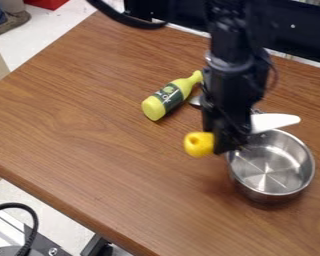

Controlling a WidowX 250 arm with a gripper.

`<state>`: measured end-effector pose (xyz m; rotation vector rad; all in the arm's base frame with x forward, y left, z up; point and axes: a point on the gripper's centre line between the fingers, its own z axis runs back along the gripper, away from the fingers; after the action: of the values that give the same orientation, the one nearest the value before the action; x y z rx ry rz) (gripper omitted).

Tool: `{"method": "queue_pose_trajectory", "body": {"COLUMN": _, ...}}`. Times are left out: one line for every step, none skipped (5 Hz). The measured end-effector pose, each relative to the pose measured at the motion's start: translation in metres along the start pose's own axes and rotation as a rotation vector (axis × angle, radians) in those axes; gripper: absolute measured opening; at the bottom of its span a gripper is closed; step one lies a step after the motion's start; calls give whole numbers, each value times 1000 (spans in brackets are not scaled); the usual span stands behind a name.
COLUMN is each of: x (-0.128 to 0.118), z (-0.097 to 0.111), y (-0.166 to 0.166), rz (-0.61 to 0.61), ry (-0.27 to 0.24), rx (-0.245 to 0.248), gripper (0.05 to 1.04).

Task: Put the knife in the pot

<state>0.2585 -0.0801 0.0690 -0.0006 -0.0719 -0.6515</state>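
Camera view: black two-finger gripper [230, 143], clamped on yellow-handled, white-bladed knife [275, 122]. Round silver metal pot [266, 172], beside gripper, blade side. Risk: knife held crosswise w/ handle sticking out, poss. snags rim, tips out.

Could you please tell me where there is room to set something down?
Bare table lies from the bottle to the picture's left, and from the yellow knife handle toward the near edge. Crowded: around the end effector and pot.
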Motion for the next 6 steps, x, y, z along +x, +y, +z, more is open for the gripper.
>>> {"method": "queue_pose_trajectory", "body": {"x": 11, "z": 0, "y": -12, "rz": 144, "ry": 2, "rx": -6, "gripper": 347}}
{"method": "queue_pose_trajectory", "body": {"x": 26, "z": 2, "y": -14, "rz": 262, "ry": -11, "rx": -22, "gripper": 347}}
{"method": "queue_pose_trajectory", "body": {"x": 37, "z": -4, "y": -12, "rz": 358, "ry": -20, "rx": -29, "gripper": 347}}
{"method": "queue_pose_trajectory", "body": {"x": 41, "z": -14, "y": -11, "rz": 461, "ry": -27, "rx": -11, "gripper": 347}}
{"method": "queue_pose_trajectory", "body": {"x": 43, "z": -20, "y": -18, "rz": 565, "ry": -15, "rx": -41, "gripper": 347}}
{"method": "queue_pose_trajectory", "body": {"x": 48, "z": -27, "y": -23, "rz": 583, "ry": -2, "rx": -25, "gripper": 347}}
